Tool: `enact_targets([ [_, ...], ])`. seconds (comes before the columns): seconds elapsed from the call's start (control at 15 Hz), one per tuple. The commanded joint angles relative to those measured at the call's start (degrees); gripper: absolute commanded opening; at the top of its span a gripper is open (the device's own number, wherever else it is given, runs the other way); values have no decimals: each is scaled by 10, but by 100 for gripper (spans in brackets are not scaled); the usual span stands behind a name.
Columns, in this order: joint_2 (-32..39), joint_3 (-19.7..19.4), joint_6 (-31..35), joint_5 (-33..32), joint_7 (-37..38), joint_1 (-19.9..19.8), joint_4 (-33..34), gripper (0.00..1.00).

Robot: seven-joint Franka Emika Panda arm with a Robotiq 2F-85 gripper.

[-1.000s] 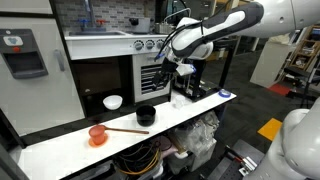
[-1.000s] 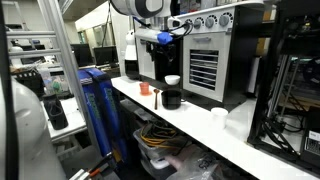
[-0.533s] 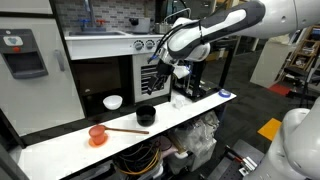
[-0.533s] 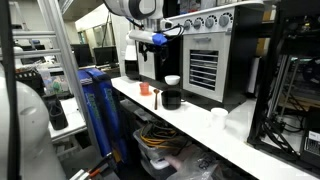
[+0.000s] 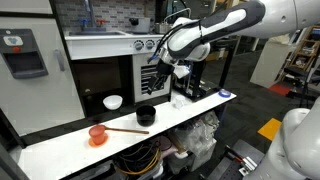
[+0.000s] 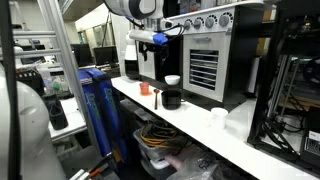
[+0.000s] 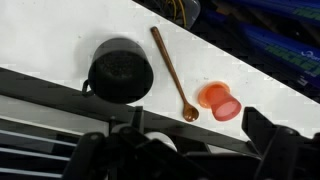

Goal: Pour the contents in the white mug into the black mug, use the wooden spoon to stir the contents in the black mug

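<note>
The white bowl (image 5: 113,102) stands behind the white counter, in the dark opening beside the pale oven. It also shows in an exterior view (image 6: 172,81) and, mostly hidden by my gripper, in the wrist view (image 7: 160,143). The black mug (image 5: 146,115) (image 6: 171,99) (image 7: 120,70) stands next to it. The wooden spoon (image 5: 125,130) (image 7: 172,72) lies flat between the black mug and an orange-red cup. My gripper (image 5: 163,72) (image 6: 150,40) (image 7: 180,155) hangs high above the bowl and the mug, open and empty.
The orange-red cup on its saucer (image 5: 97,135) (image 7: 220,100) sits near one end of the counter (image 5: 190,112). A pale oven (image 5: 100,75) rises behind the black mug. A small white cup (image 6: 218,117) stands farther along the counter. Cables and bins lie under it.
Over the last second my gripper has shifted a little sideways along the counter toward the bowl and the mug, staying high. The bowl, the mug, the spoon and the orange-red cup have not moved.
</note>
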Motion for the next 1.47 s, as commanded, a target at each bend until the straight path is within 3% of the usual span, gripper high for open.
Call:
enact_targets([
  [0.0,35,-16,-14,32,-112,1,44,100],
  [0.33,105,-30,-84,85,-313,-15,135,100],
  [0.53,144,-13,-139,79,-369,-30,185,100],
  [0.8,173,15,-170,52,-371,-30,222,100],
  [1.4,183,75,-106,-66,-291,-5,205,100],
])
